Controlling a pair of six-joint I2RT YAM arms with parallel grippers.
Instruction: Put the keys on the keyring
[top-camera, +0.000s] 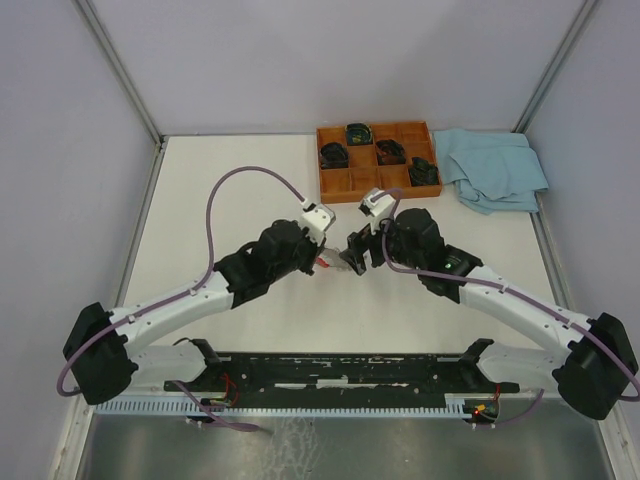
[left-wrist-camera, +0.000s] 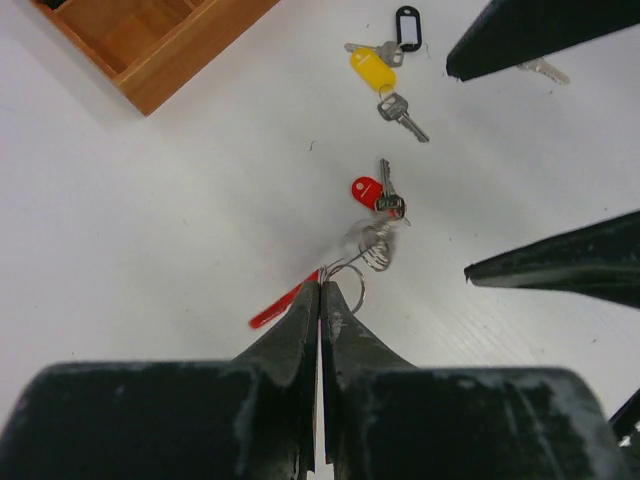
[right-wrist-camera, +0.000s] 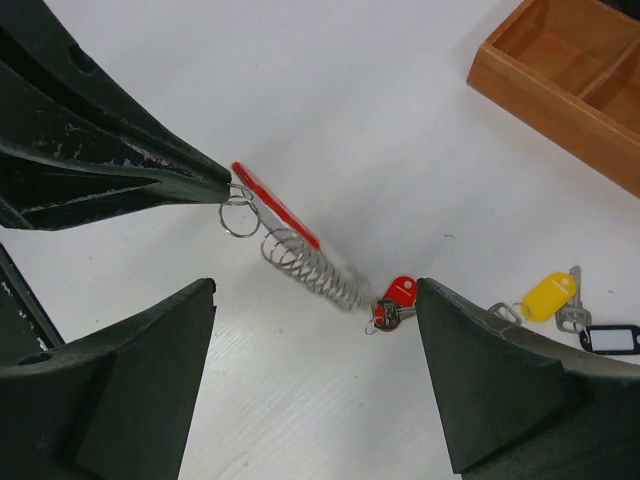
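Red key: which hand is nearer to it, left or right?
Right. The open right hand has the red key beside one finger. The left hand is farther, shut on the keyring at the coil's other end.

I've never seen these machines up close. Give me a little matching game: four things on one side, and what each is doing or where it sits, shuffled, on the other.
Things:
1. left gripper
2. right gripper
3. red-capped key
4. yellow-capped key

States and places:
A. beside the black tag
B. open, holding nothing
C. shut on the keyring
D. at the end of the metal coil

Pairs: 1-C, 2-B, 3-D, 4-A.
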